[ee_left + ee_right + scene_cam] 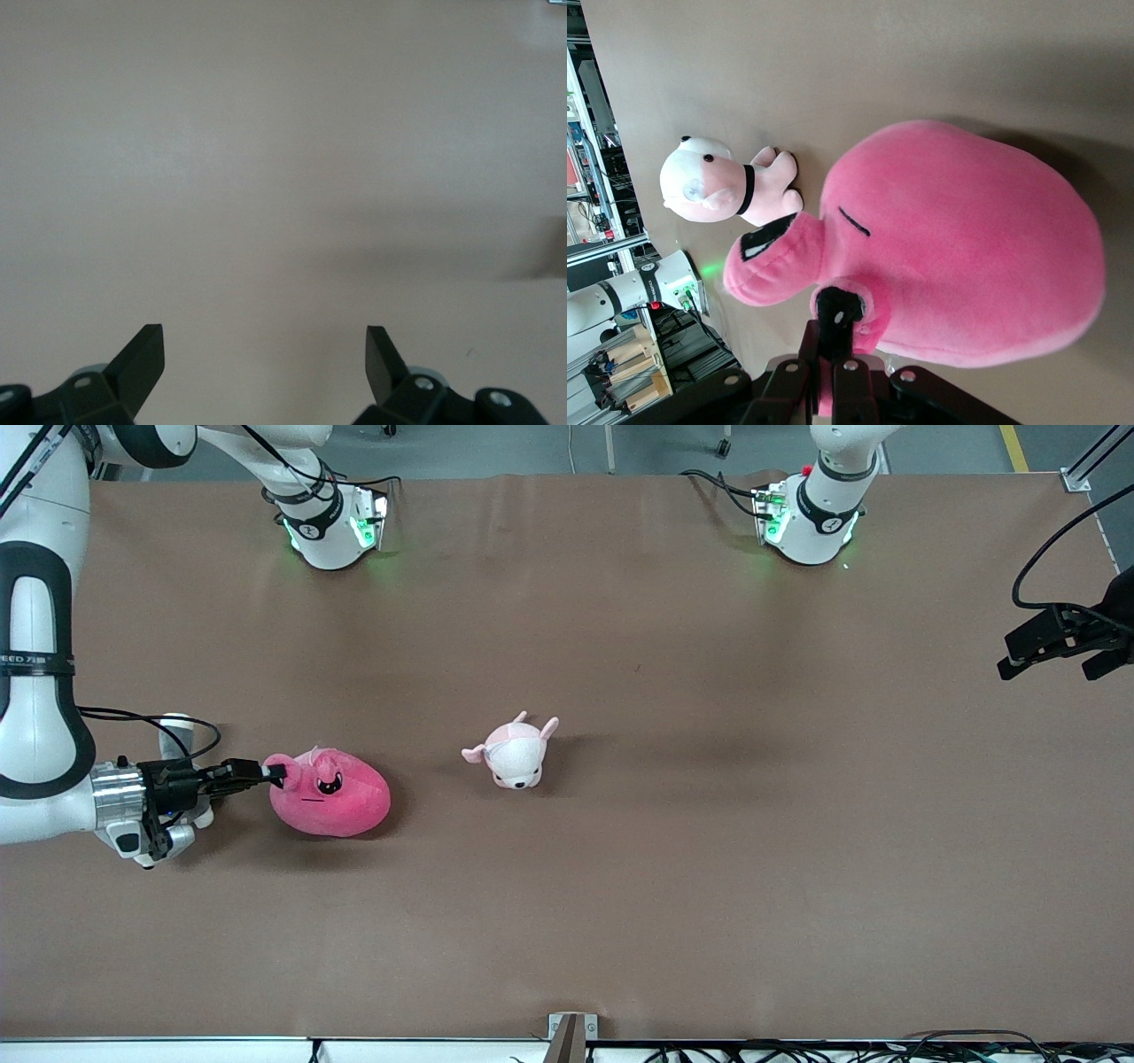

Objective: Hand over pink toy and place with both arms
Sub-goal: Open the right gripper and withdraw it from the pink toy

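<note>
**Right gripper pinches pink toy at the right arm's end of the table**

The pink toy lies on the brown table, toward the right arm's end and in the half nearer the front camera. Its dark eyes and thin straight mouth face up. In the right wrist view the toy fills most of the frame, a rounded body with a nub sticking out by the face.

The right gripper comes in slanting down from the table's edge, its fingers pressed together on a small nub at the toy's edge. The toy's body rests on the table.

A small plush, pale pink and white with ears, sits on the table near the toy, toward the middle of the table and slightly farther from the front camera. The right wrist view shows it just beside the toy's face, apart from it, with a dark collar.

The left gripper waits in the air over the left arm's end of the table, well apart from both toys. Its fingers are spread wide, with only bare table between them.
</note>
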`<action>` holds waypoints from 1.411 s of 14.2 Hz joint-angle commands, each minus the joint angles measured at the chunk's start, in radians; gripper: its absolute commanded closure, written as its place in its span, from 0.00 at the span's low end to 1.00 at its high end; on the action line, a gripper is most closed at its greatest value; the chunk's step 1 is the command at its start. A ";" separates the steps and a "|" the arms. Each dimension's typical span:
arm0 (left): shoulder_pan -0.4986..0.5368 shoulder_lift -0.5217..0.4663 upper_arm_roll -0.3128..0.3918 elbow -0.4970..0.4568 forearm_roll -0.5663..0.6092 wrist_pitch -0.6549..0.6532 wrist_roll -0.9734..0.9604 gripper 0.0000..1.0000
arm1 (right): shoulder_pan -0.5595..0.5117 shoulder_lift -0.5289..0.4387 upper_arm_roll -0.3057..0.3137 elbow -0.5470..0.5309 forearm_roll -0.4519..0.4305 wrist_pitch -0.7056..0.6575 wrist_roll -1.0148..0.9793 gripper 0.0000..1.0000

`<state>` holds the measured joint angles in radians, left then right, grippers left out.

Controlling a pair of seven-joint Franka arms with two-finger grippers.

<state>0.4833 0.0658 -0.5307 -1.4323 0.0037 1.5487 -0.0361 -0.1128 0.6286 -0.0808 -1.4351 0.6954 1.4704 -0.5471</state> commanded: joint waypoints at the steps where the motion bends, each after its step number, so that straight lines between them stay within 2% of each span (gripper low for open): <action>1: 0.003 -0.009 -0.006 0.006 0.016 0.005 0.002 0.00 | -0.019 0.023 0.016 0.012 0.027 -0.009 -0.034 0.98; 3: 0.003 -0.009 -0.006 0.006 0.016 0.005 0.002 0.00 | -0.019 0.037 0.016 0.012 0.027 -0.007 -0.048 0.98; 4: 0.001 -0.009 -0.006 0.006 0.016 0.005 0.002 0.00 | -0.019 0.036 0.016 0.012 0.026 -0.007 -0.048 0.90; 5: 0.000 -0.008 -0.003 0.006 0.015 0.005 0.001 0.00 | -0.016 0.031 0.016 0.016 0.019 -0.009 -0.036 0.30; 6: -0.012 -0.008 0.008 0.004 0.019 0.005 -0.007 0.00 | -0.019 0.028 0.015 0.019 0.021 -0.018 -0.033 0.00; 7: -0.029 -0.008 0.020 0.004 0.021 0.005 -0.008 0.00 | -0.018 0.019 0.012 0.022 0.013 -0.018 -0.016 0.00; 8: -0.070 -0.009 0.062 0.004 0.022 0.005 -0.007 0.00 | -0.012 0.007 0.006 0.045 -0.006 -0.021 0.027 0.00; 10: -0.209 -0.011 0.206 0.004 0.019 0.005 -0.007 0.00 | -0.004 -0.065 0.018 0.106 -0.141 -0.021 0.128 0.00; 12: -0.334 -0.014 0.334 0.004 0.016 0.004 -0.002 0.00 | 0.013 -0.130 0.020 0.108 -0.207 -0.019 0.186 0.00; 13: -0.365 -0.014 0.371 0.004 0.013 0.004 -0.001 0.00 | 0.015 -0.147 0.013 0.108 -0.232 -0.019 0.208 0.00; 15: -0.394 -0.012 0.399 0.004 0.012 0.004 0.002 0.00 | 0.021 -0.193 0.019 0.110 -0.354 -0.019 0.216 0.00; 18: -0.477 -0.014 0.481 0.004 0.013 0.004 0.002 0.00 | 0.028 -0.240 0.016 0.110 -0.453 -0.013 0.284 0.00; 20: -0.486 -0.015 0.495 0.004 0.012 0.004 0.004 0.00 | 0.041 -0.250 0.018 0.136 -0.534 0.004 0.357 0.00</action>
<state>0.0170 0.0647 -0.0583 -1.4268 0.0040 1.5489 -0.0367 -0.0884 0.4048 -0.0691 -1.2992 0.2370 1.4556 -0.2623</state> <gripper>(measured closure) 0.000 0.000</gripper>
